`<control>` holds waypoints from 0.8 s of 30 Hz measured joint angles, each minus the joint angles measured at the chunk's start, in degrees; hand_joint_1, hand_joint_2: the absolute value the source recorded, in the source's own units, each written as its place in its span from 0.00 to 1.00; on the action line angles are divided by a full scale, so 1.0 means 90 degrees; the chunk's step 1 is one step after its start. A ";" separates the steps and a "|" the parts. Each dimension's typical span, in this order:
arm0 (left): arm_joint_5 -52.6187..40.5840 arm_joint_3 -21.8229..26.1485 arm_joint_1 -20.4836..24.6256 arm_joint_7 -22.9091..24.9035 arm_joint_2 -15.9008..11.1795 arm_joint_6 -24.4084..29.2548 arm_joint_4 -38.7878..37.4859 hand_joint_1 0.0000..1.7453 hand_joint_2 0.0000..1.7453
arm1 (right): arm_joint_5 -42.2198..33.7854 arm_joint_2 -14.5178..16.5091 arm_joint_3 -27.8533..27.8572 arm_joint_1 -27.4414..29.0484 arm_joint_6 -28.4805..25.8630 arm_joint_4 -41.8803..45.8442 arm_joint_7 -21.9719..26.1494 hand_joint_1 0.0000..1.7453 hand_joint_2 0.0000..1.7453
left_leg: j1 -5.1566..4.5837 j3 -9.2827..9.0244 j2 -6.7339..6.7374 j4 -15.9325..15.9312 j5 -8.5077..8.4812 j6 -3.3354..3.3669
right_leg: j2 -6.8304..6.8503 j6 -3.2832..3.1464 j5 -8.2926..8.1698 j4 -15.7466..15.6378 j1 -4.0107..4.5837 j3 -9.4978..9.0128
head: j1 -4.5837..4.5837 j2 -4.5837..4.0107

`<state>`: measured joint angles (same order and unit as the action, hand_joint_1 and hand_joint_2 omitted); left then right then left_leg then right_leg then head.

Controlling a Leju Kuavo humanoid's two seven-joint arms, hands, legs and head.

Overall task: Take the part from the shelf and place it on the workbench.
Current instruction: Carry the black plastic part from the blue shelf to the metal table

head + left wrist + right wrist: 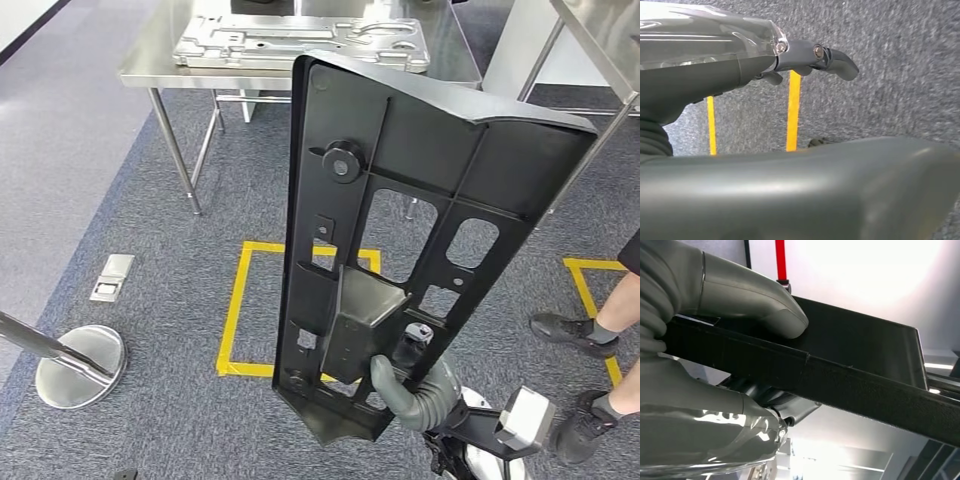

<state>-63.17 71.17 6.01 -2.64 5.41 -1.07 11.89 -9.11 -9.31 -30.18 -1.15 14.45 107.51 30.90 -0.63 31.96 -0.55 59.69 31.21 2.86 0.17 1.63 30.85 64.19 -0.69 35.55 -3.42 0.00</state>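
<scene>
A: Where is the part seen, and what room lies at its edges?

B: The black moulded panel is held upright, tilted, across the centre of the head view. Its top edge overlaps the near edge of the steel workbench at the upper middle of the frame, where a flat metal plate is lying. Grey carpet is seen open at the left. A yellow tape square is marked on the floor behind the panel's lower half. A round metal base is noted at lower left, a floor socket plate above it. A person's shoes are seen at the right edge, near the panel's right side.

A: Right hand?

B: It is clamped on the panel's lower edge at the bottom centre; in the right wrist view the thumb is pressed on one face, the fingers on the other.

A: Left hand?

B: It is recorded in the left wrist view over carpet, holding nothing, fingers extended and loosely apart.
</scene>
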 joint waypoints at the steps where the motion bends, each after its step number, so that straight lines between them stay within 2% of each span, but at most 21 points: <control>1: 0.0000 0.0000 0.0006 -0.0002 0.0005 0.0001 0.0000 0.00 1.00 | -0.0001 0.0001 0.0001 -0.0004 0.0000 0.0001 0.0000 1.00 1.00 | -0.0007 -0.0014 -0.0006 0.0007 0.0024 -0.0021 | -0.0009 -0.0047 -0.0095 -0.0284 0.0018 -0.0127 | 0.0001 0.0000; 3: -0.0005 -0.0001 0.0013 -0.0008 0.0015 0.0002 0.0000 0.00 1.00 | -0.0004 0.0001 0.0003 -0.0006 -0.0001 0.0005 0.0000 1.00 1.00 | -0.0002 -0.0004 -0.0011 0.0011 0.0047 -0.0073 | -0.0020 -0.0111 -0.0080 -0.0448 0.0047 -0.0195 | -0.0001 0.0000; 5: -0.0010 -0.0002 0.0016 -0.0015 0.0019 0.0002 0.0000 0.00 1.00 | -0.0010 0.0004 0.0009 -0.0006 -0.0001 0.0011 0.0001 1.00 1.00 | 0.0007 -0.0009 -0.0010 0.0021 0.0084 -0.0133 | -0.0013 -0.0152 -0.0076 -0.0509 0.0027 -0.0225 | -0.0004 0.0000; 7: -0.0012 -0.0005 0.0024 -0.0021 0.0026 0.0003 0.0000 0.00 1.00 | -0.0015 0.0015 0.0012 -0.0011 -0.0001 0.0016 0.0001 1.00 1.00 | 0.0019 0.0105 -0.0006 0.0297 0.0261 -0.0225 | 0.0014 -0.0200 -0.0072 -0.0561 -0.0032 -0.0280 | -0.0010 0.0000; 8: -0.0012 -0.0007 0.0024 -0.0022 0.0029 0.0005 0.0000 0.00 1.00 | -0.0016 0.0022 0.0012 -0.0009 0.0000 0.0017 0.0001 1.00 1.00 | 0.0046 0.0275 -0.0003 0.0634 0.0422 -0.0279 | 0.0031 -0.0216 -0.0060 -0.0570 -0.0052 -0.0304 | -0.0014 0.0000; 10: -0.0012 -0.0007 0.0014 -0.0021 0.0026 0.0009 0.0000 0.00 1.00 | -0.0017 0.0030 0.0012 -0.0003 0.0000 0.0016 0.0001 1.00 1.00 | 0.0117 0.0744 0.0001 0.1463 0.0712 -0.0378 | 0.0050 -0.0221 -0.0020 -0.0570 -0.0078 -0.0339 | -0.0018 0.0000; 11: -0.0012 -0.0007 0.0005 -0.0021 0.0024 0.0012 0.0000 0.00 1.00 | -0.0017 0.0031 0.0012 0.0002 0.0000 0.0015 0.0001 1.00 1.00 | 0.0149 0.0911 0.0003 0.1715 0.0729 -0.0416 | 0.0055 -0.0206 0.0004 -0.0569 -0.0092 -0.0364 | -0.0018 0.0000; 12: -0.0012 -0.0007 -0.0004 -0.0019 0.0023 0.0015 0.0000 0.00 1.00 | -0.0017 0.0032 0.0012 0.0004 0.0000 0.0015 0.0001 1.00 1.00 | 0.0177 0.0959 0.0006 0.1721 0.0613 -0.0446 | 0.0055 -0.0180 0.0033 -0.0569 -0.0110 -0.0401 | -0.0018 0.0000; 13: -0.0012 -0.0007 -0.0009 -0.0019 0.0022 0.0018 0.0000 0.00 1.00 | -0.0018 0.0032 0.0012 0.0005 0.0001 0.0015 0.0001 1.00 1.00 | 0.0203 0.0881 0.0011 0.1477 0.0384 -0.0472 | 0.0055 -0.0148 0.0068 -0.0568 -0.0131 -0.0452 | -0.0018 0.0000; 14: -0.0012 -0.0008 -0.0012 -0.0019 0.0022 0.0021 0.0000 0.00 1.00 | -0.0022 0.0033 0.0013 0.0004 0.0002 0.0015 0.0001 1.00 1.00 | 0.0228 0.0714 0.0022 0.1053 0.0099 -0.0495 | 0.0056 -0.0110 0.0109 -0.0568 -0.0151 -0.0511 | -0.0018 0.0000; 15: -0.0012 -0.0008 -0.0012 -0.0019 0.0023 0.0021 -0.0001 0.00 1.00 | -0.0027 0.0033 0.0014 0.0002 0.0005 0.0016 0.0002 1.00 1.00 | 0.0233 0.0548 0.0035 0.0669 -0.0110 -0.0508 | 0.0055 -0.0067 0.0150 -0.0567 -0.0157 -0.0559 | -0.0021 0.0000; 16: -0.0012 -0.0010 -0.0008 -0.0021 0.0023 0.0021 -0.0001 0.00 1.00 | -0.0035 0.0034 0.0016 0.0000 0.0008 0.0016 0.0004 1.00 1.00 | 0.0230 0.0415 0.0047 0.0356 -0.0217 -0.0490 | 0.0054 -0.0023 0.0182 -0.0562 -0.0156 -0.0584 | -0.0023 0.0000; 17: -0.0012 -0.0011 -0.0005 -0.0020 0.0023 0.0021 -0.0002 0.00 1.00 | -0.0043 0.0035 0.0018 -0.0002 0.0010 0.0018 0.0006 1.00 1.00 | 0.0219 0.0346 0.0055 0.0189 -0.0235 -0.0453 | 0.0053 0.0018 0.0202 -0.0564 -0.0149 -0.0593 | -0.0025 0.0000; 19: -0.0012 -0.0013 -0.0010 -0.0021 0.0019 0.0021 -0.0002 0.00 1.00 | -0.0056 0.0036 0.0024 -0.0004 0.0013 0.0019 0.0009 1.00 1.00 | 0.0189 0.0327 0.0052 0.0135 -0.0145 -0.0337 | 0.0057 0.0097 0.0213 -0.0599 -0.0148 -0.0603 | -0.0026 0.0000; 21: -0.0015 -0.0014 -0.0024 -0.0025 0.0014 0.0022 -0.0002 0.00 1.00 | -0.0068 0.0038 0.0036 -0.0009 0.0021 0.0023 0.0010 1.00 1.00 | 0.0193 0.0289 0.0048 0.0103 -0.0136 -0.0230 | 0.0060 0.0157 0.0284 -0.0566 -0.0165 -0.0627 | -0.0024 0.0000; 22: -0.0019 -0.0015 -0.0021 -0.0028 0.0012 0.0023 -0.0002 0.00 1.00 | -0.0079 0.0039 0.0042 -0.0013 0.0031 0.0024 0.0010 1.00 1.00 | 0.0197 0.0258 0.0048 0.0082 -0.0129 -0.0177 | 0.0057 0.0168 0.0394 -0.0384 -0.0164 -0.0555 | -0.0023 0.0000; 23: -0.0028 -0.0015 -0.0015 -0.0031 0.0011 0.0024 -0.0002 0.00 1.00 | -0.0091 0.0040 0.0049 -0.0015 0.0042 0.0024 0.0009 1.00 1.00 | 0.0195 0.0227 0.0049 0.0068 -0.0115 -0.0128 | 0.0051 0.0164 0.0552 -0.0062 -0.0158 -0.0400 | -0.0022 0.0000; 24: -0.0041 -0.0016 -0.0008 -0.0034 0.0011 0.0024 -0.0002 0.00 1.00 | -0.0107 0.0040 0.0052 -0.0013 0.0053 0.0019 0.0007 1.00 1.00 | 0.0179 0.0205 0.0049 0.0065 -0.0094 -0.0088 | 0.0044 0.0150 0.0731 0.0382 -0.0144 -0.0160 | -0.0022 0.0000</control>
<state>-63.54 71.02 5.94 -2.94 5.51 -0.85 11.87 -10.08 -8.95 -29.71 -1.27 14.93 107.68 30.97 0.98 33.80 -0.11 60.27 30.37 2.07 0.57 2.98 37.43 67.62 -1.99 34.12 -3.62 0.00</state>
